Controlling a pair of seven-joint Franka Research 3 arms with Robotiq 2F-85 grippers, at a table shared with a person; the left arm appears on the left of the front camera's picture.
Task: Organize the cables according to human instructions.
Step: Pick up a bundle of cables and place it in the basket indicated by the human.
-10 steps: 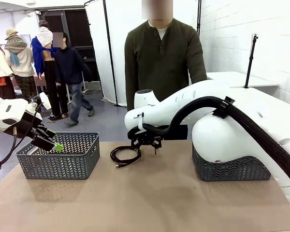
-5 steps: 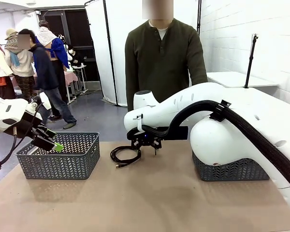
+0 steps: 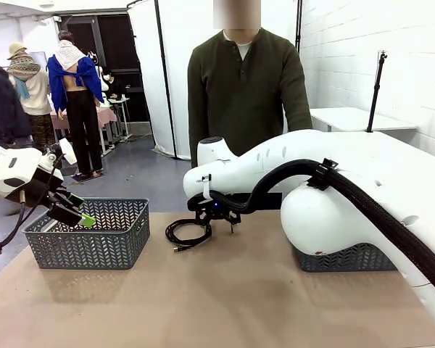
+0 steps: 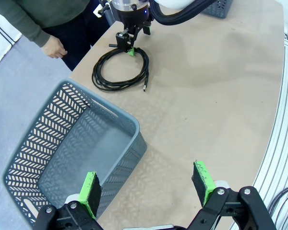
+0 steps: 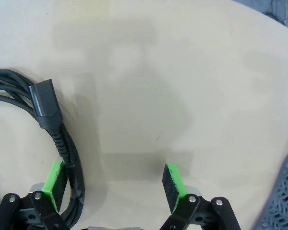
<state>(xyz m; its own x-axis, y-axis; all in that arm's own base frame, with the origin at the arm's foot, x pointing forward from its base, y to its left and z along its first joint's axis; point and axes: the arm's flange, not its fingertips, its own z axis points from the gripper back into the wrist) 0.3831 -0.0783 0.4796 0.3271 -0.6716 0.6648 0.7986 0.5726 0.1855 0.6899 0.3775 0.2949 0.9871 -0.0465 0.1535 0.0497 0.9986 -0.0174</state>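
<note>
Cable [image 3: 188,235], a round black rubbery coil, lies on the tan bench [image 3: 225,304] between two grey lattice baskets [image 3: 89,233]; right claw [image 3: 217,226] gapes wide, empty, straddling its edge

Quick count: one coiled cable [image 3: 188,235] on the bench [image 3: 225,304], right under the right gripper [image 3: 218,227]. Two grey baskets, one [image 3: 90,233] just beside the left gripper [image 3: 81,210], the other [image 3: 348,257] behind the right arm. Two grippers, both with jaws wide apart. One person [image 3: 244,87] past the cable.
</note>
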